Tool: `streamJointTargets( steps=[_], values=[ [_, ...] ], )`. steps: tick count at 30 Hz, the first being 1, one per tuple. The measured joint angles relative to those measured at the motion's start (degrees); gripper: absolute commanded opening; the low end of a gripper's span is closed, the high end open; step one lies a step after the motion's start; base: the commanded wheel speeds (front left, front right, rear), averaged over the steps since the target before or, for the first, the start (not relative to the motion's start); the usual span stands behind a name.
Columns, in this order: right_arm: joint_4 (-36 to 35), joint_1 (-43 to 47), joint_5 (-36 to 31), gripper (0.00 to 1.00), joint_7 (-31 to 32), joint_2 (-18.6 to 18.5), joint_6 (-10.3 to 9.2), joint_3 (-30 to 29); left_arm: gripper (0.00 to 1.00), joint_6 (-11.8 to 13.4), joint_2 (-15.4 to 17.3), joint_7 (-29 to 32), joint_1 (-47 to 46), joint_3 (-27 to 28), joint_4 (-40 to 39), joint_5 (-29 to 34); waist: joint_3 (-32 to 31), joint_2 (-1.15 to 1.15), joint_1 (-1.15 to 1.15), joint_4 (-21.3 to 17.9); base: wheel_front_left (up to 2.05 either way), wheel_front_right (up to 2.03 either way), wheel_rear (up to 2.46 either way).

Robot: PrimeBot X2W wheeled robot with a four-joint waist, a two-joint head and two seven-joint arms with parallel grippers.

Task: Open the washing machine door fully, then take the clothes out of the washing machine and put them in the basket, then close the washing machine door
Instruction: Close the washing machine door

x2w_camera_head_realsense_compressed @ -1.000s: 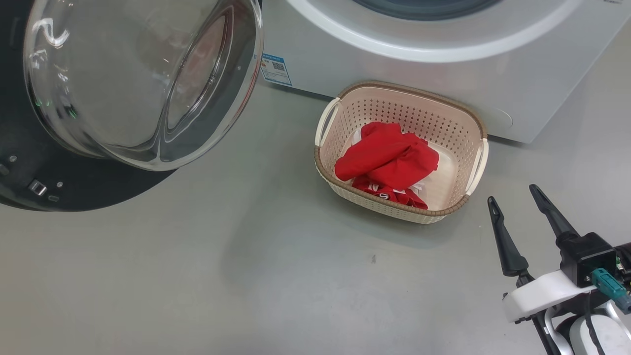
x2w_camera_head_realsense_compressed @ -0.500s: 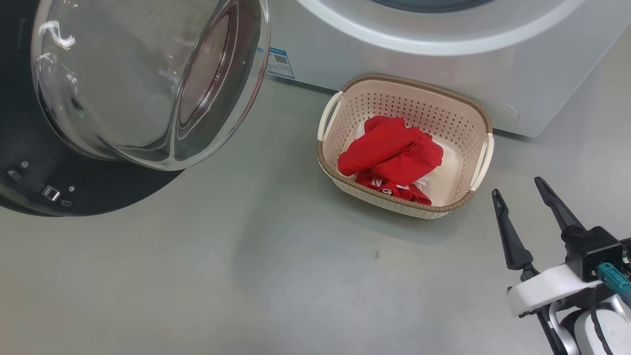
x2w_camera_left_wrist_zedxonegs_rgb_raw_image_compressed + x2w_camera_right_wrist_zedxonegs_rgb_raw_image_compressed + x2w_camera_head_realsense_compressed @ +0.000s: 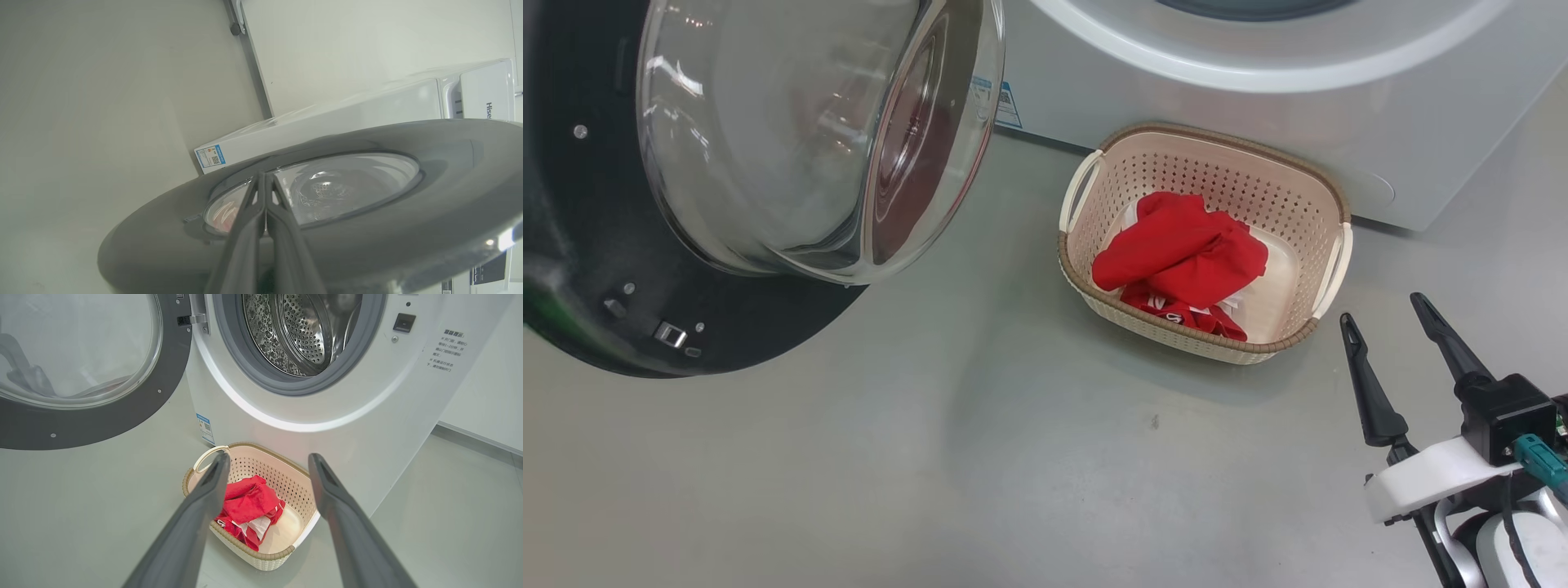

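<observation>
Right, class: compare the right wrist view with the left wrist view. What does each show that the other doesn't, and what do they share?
Right wrist view, not left: the steel drum, the basket holding the red clothes, the open right tool. Left wrist view, not right: the outer face of the washing machine door behind the shut left tool, plus brand lettering. Shared: that door, the white washing machine, its blue sticker, the grey floor.

Smooth grey floor [image 3: 931, 474], with the cream basket [image 3: 1217, 171] just before the white washing machine [image 3: 1094, 90].
</observation>
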Motion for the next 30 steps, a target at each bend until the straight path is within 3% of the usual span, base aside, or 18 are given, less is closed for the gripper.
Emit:
streamJointTargets(
  steps=[12,30],
  values=[
    [0.07,-0.74,0.1,1.0,-0.04,0.76,-0.03,0.8,0.0,-0.96,-1.88,5.52,0.57,-1.88,-3.89,-0.78,-0.46,0.0,0.0,-0.42,0.0,0.0,0.0],
    [2.0,-1.87,0.66,1.0,-2.4,3.72,-0.05,2.34,0.0,-0.96,-4.6,11.79,7.26,-3.36,-16.63,-1.14,-1.11,0.0,0.0,-6.24,0.0,0.0,0.0]
  ],
)
